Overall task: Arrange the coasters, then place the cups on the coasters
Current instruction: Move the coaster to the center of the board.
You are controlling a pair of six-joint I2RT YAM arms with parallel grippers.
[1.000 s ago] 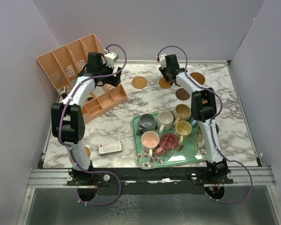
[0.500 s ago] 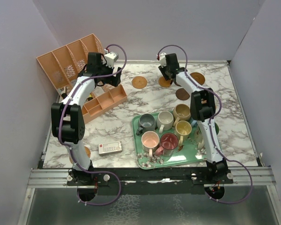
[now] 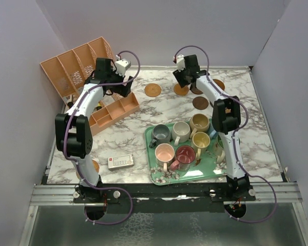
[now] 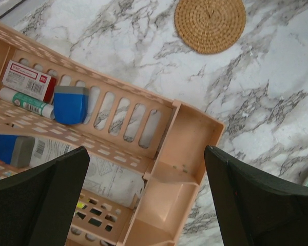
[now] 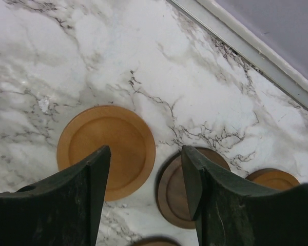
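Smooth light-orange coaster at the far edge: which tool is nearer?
Right. The right tool hangs just above the coaster; the left tool is away to its left, over the peach organiser.

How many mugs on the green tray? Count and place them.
8 show: grey mug, cream mug, tan mug in the back row; pink mug, dark red mug in front; yellow mug at right; blue mug and green mug partly behind the right arm. The right arm may hide more.

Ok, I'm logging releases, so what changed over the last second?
The right gripper opened its jaws, seemingly letting go of the light orange coaster, and drew up and back from it. The coaster now lies flat on the table. The left gripper stayed wide open over the peach organizer, and the mugs stayed on the green tray.
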